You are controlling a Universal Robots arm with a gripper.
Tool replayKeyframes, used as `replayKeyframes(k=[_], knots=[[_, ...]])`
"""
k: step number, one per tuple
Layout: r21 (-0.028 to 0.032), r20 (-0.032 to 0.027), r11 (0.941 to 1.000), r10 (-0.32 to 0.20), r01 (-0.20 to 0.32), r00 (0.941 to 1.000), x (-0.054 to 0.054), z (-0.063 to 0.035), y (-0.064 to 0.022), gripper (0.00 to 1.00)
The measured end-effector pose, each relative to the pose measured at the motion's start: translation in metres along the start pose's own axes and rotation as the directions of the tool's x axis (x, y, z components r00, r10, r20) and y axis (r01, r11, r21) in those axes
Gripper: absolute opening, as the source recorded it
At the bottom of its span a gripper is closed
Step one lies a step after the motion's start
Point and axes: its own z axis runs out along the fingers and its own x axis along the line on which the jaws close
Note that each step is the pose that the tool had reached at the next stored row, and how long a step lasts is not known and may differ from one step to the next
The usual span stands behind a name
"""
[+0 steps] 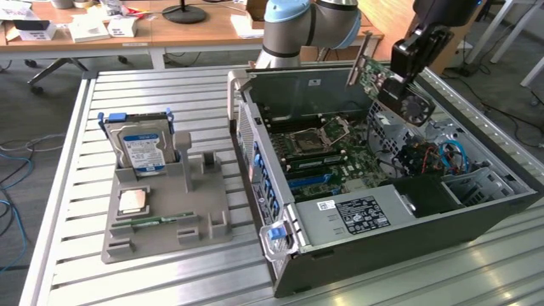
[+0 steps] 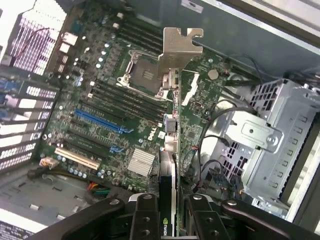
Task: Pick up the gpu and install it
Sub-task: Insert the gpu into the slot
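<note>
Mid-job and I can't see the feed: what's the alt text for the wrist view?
The gripper clamps the gpu edge-on, its silver bracket pointing away, over the motherboard inside the open computer case. A blue slot lies to one side of the card and a metal drive cage to the other.

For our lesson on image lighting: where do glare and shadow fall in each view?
Wrist view: glare washes out the vented panel and the case wall; the gpu bracket shines. Exterior view: even light, deep shadow beside the power supply.
</note>
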Motion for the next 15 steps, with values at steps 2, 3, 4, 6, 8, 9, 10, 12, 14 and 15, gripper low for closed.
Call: replayKeyframes(k=[2,3,4,6,8,9,10,12,14,15], knots=[[0.0006,-0.0016,0.9993,-0.038,0.038,0.9993,0.0,0.0001,0.0,0.27],[0.0009,-0.0023,0.9984,-0.056,0.056,0.9984,0.0,0.0002,0.0,0.27],[0.0012,-0.0031,0.9973,-0.074,0.074,0.9973,0.0,0.0002,0.0,0.27],[0.0016,-0.0046,0.994,-0.109,0.109,0.994,0.0,0.0003,0.0,0.27],[0.002,-0.0062,0.9894,-0.145,0.145,0.9894,0.0,0.0004,0.0,0.27],[0.0022,-0.0071,0.9864,-0.164,0.164,0.9864,0.0,0.0005,0.0,0.27],[0.0024,-0.0079,0.9834,-0.182,0.182,0.9833,0.0,0.0006,0.0,0.27],[0.0026,-0.0095,0.9762,-0.217,0.217,0.9762,0.0,0.0007,0.0,0.27],[0.0026,-0.0109,0.9678,-0.252,0.252,0.9677,0.0,0.0008,0.0,0.27],[0.0025,-0.0114,0.9631,-0.269,0.269,0.963,0.0,0.001,0.0,0.27]])
